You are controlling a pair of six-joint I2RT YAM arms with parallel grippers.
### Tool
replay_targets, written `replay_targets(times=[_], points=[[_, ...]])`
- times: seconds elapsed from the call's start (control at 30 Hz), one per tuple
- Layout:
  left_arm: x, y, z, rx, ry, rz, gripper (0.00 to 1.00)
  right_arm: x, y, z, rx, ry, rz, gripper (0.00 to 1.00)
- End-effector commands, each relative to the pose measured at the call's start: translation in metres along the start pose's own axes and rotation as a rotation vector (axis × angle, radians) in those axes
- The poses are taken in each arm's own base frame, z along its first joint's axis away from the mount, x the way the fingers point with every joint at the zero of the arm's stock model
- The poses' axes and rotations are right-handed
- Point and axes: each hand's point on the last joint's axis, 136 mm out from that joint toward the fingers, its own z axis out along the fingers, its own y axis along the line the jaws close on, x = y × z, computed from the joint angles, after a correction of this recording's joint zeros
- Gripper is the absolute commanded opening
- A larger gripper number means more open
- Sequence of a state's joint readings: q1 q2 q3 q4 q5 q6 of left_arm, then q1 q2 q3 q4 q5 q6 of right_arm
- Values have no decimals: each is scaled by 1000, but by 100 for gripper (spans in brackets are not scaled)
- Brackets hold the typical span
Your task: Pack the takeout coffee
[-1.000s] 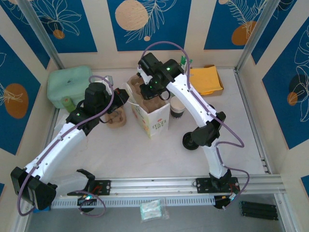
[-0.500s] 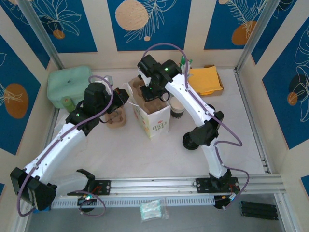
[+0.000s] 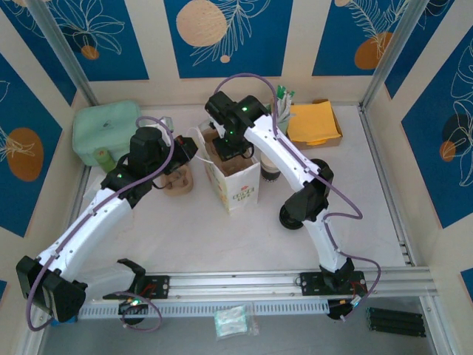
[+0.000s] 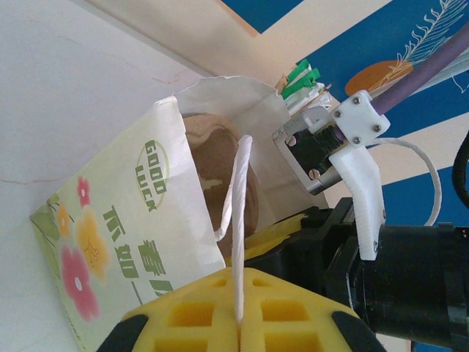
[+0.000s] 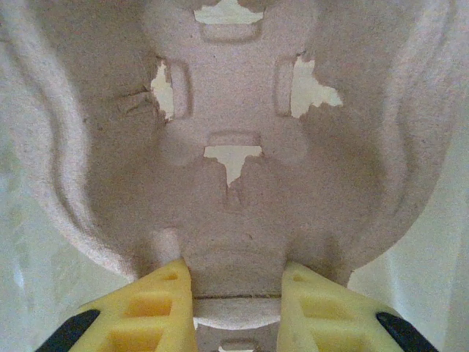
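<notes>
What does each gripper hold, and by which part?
The left gripper pinches the white twisted handle of the paper bag. The right gripper holds nothing yet; it is part open at the near edge of the pulp cup carrier.

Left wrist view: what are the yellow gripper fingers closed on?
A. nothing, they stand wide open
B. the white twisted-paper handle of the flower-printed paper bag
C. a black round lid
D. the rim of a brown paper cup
B: the left gripper is shut on the white twisted-paper handle, which runs from the mouth of the flower-printed paper bag straight into its closed jaws.
</notes>
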State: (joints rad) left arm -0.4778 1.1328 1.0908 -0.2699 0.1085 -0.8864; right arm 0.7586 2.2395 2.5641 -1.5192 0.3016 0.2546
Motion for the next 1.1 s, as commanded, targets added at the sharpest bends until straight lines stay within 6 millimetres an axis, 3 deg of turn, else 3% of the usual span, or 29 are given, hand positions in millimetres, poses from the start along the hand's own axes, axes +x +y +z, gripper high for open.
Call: replay_targets(times=[0.0,0.33,0.63,1.07], points=[[-3,-8,-6,40,-12,-7,6,7,0,5,32,37,-5,25],[-2,-9,-7,46,-10,-7,6,15,-5,31,94,92,-5,25],[-2,-8,-8,41,-11,-6,6,18,-6,40,97,106,17,25],[4,-1,-9,34,-3,-16,6,7,2,1,96,-6,21,25]])
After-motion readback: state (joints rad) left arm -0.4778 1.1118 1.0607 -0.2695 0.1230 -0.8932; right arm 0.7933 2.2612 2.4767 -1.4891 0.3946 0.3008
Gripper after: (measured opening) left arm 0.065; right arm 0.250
